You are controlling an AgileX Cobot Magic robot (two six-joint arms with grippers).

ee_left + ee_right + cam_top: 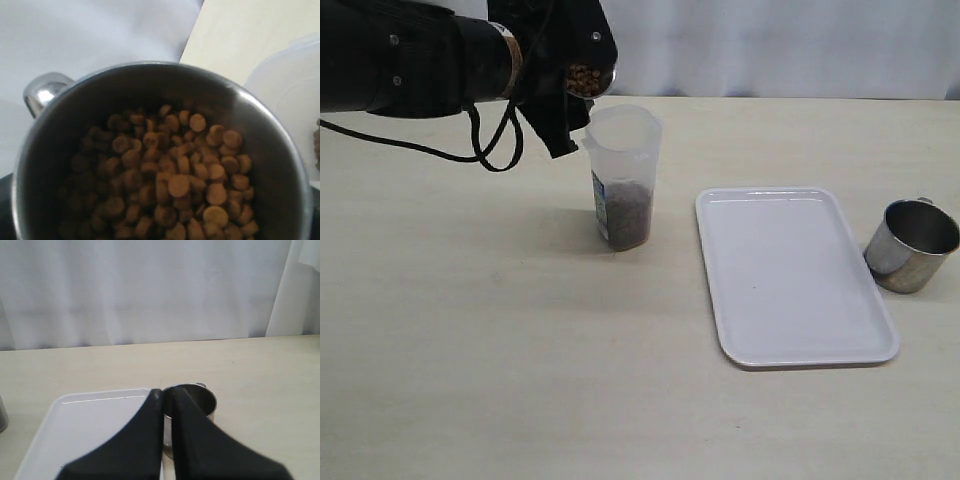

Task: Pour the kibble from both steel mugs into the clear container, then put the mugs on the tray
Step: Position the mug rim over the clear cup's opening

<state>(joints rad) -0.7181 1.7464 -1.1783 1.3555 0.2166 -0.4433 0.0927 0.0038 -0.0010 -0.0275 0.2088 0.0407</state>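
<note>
1. Stainless-steel short shiny mug (590, 78), tilted in the left end effector's (570, 85) wide grip, mouth above the rim of the tall frosted clear plastic container (623, 180); round brown kibble pellets (180, 185) sit at its lip.
2. We judge: tip slowly, lip held inside the rim, so nothing spills onto the pale surface (470, 350).
3. Second steel mug (910, 245) stands just right of the flat white rectangular tray (790, 280); right end effector (167, 400) closed, empty.

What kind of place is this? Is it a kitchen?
Probably not a kitchen. It looks more like a robot test bench: a bare pale table, a plain white curtain behind it, and a black robot arm tipping a steel mug of kibble.
</note>
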